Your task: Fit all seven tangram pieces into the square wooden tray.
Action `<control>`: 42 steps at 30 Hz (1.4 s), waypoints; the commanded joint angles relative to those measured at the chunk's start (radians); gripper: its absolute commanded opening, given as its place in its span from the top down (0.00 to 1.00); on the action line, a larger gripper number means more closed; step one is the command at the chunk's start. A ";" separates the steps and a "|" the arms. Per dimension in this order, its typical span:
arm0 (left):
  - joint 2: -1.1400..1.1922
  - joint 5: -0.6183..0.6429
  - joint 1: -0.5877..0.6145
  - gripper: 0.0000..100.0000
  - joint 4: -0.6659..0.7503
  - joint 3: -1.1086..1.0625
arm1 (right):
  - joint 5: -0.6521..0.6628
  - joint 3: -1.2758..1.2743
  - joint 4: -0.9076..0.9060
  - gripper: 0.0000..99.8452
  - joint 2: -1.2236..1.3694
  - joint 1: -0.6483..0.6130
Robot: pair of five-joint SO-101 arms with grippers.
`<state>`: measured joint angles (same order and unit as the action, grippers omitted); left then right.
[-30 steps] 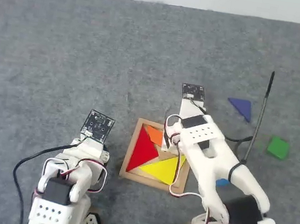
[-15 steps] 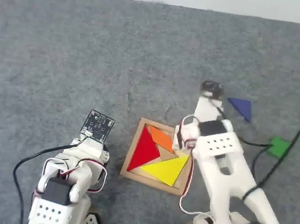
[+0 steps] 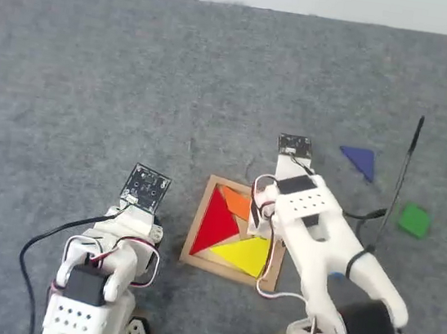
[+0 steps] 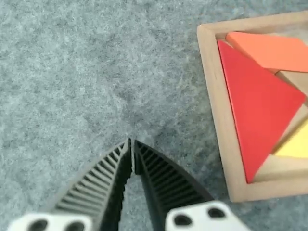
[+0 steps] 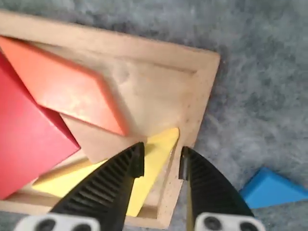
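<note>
The square wooden tray holds a red triangle, an orange parallelogram and a yellow triangle. My right arm hangs over the tray's right side. My right gripper is slightly open, and the yellow triangle's sharp corner lies between its fingertips, next to the tray rim. My left gripper is shut and holds nothing, over bare mat beside the tray's left rim. A light blue triangle lies just outside the tray.
A dark blue triangle and a green square lie on the grey mat to the right of the tray. A thin black cable rises beside the right arm. Open mat stretches behind and to the left.
The right arm swung out toward the dark blue triangle, then came back over the tray's right side. The yellow triangle shifted slightly. The left arm stayed still.
</note>
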<state>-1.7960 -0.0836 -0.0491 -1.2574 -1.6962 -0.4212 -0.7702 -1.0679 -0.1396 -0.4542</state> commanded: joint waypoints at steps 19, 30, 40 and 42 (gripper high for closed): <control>-0.021 0.005 0.005 0.99 -0.005 0.012 | -0.025 0.152 -0.056 0.87 0.166 -0.136; -0.021 0.005 0.005 0.99 -0.005 0.012 | 0.012 0.129 0.016 0.91 0.213 -0.059; -0.021 0.005 0.005 0.99 -0.005 0.012 | 0.012 0.144 -0.013 0.91 0.223 0.022; -0.021 0.005 0.005 0.99 -0.005 0.012 | 0.012 0.147 -0.010 0.91 0.223 0.073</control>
<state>-1.7960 -0.0836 -0.0491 -1.2574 -1.6962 -0.4181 -0.6183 -1.0802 0.0199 -0.4772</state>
